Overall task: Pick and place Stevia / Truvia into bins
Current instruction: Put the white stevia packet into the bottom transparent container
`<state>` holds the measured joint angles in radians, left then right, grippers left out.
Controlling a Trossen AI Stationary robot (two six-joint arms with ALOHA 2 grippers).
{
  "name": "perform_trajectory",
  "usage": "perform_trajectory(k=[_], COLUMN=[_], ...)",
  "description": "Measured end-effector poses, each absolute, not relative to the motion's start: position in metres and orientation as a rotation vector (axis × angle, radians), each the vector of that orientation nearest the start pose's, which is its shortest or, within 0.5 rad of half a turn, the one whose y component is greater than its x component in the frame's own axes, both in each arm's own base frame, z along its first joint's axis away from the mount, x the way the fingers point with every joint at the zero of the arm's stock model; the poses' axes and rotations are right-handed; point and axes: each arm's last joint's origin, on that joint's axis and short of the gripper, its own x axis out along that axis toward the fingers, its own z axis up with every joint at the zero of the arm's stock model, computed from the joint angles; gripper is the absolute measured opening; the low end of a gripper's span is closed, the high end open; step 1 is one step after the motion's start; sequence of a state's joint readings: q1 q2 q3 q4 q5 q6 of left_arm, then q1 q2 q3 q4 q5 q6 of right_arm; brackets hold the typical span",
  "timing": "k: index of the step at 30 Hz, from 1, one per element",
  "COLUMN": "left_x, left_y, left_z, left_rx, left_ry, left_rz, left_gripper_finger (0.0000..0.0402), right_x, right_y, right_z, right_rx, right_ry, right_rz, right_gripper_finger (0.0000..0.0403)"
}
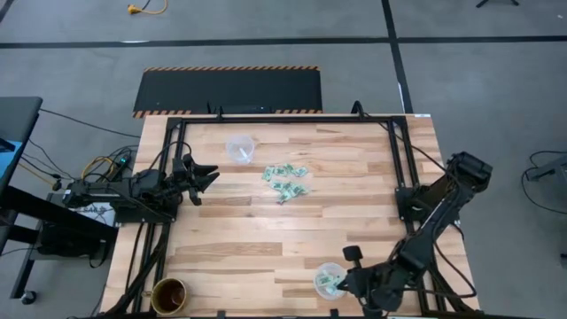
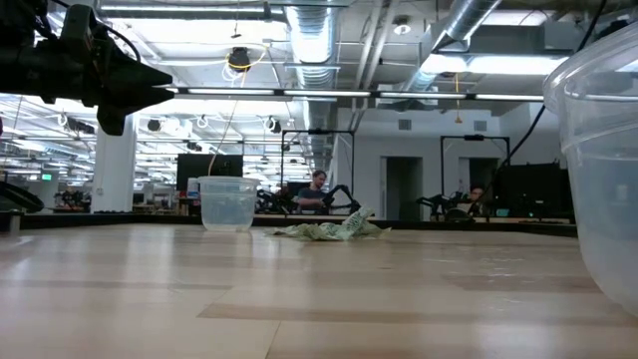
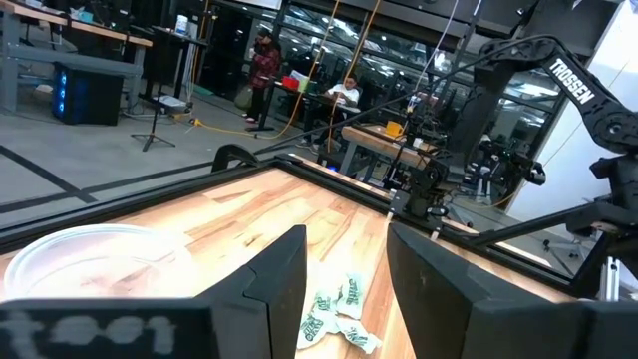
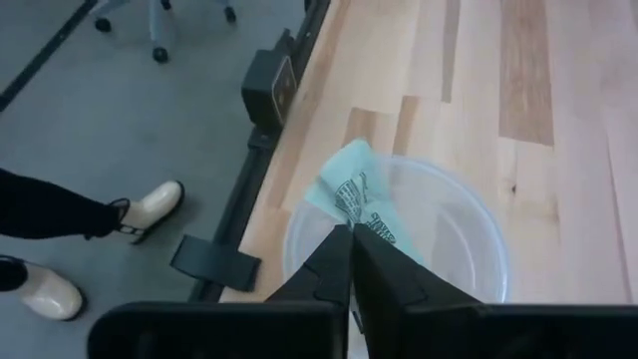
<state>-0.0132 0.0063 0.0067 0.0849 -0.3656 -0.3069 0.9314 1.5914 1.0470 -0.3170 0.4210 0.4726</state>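
So the right gripper is parked right over the near clear cup, fingers pinched together on a pale green Stevia packet that hangs just past the fingertips, above the cup's mouth. Looks like it's about to let go, but the packet is not loose yet as far as I can tell. In the overhead view there are already a few green packets sitting inside that cup, so some of the job is done.

What's left: a loose pile of packets out in the middle of the table, well away from the right gripper and much closer to the left gripper. The second clear cup sits just beyond that left gripper and looks empty to me. The left gripper hovers off the wood with its fingers spread, holding nothing, pointing toward the pile.

There's also a brown cup at the table's near edge on the left arm's side, not part of this.

Readable text: "TROSSEN" in white on the right arm, seen from the left wrist camera. The packets have dark green print, too small to make out.
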Motion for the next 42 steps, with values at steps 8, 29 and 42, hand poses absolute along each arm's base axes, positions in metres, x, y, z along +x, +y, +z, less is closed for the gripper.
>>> perform_trajectory(k=[8,29,42], left_x=[0.096,0.096,0.096], left_y=[0.009,0.009,0.009], left_z=[0.173,0.173,0.173], left_rx=[-0.320,-0.320,-0.320], left_ry=[-0.137,-0.137,-0.137], left_rz=[0.336,0.336,0.337], left_gripper_finger=[0.0130,0.0130,0.0130], right_x=[0.207,0.266,0.315], right_y=[0.254,0.149,0.039], right_z=[0.220,0.254,0.250], right_rx=[-0.108,-0.104,0.044], right_ry=[0.765,0.716,0.678], right_rz=[0.296,-0.009,-0.299], right_gripper_finger=[0.0071,0.0098,0.0098])
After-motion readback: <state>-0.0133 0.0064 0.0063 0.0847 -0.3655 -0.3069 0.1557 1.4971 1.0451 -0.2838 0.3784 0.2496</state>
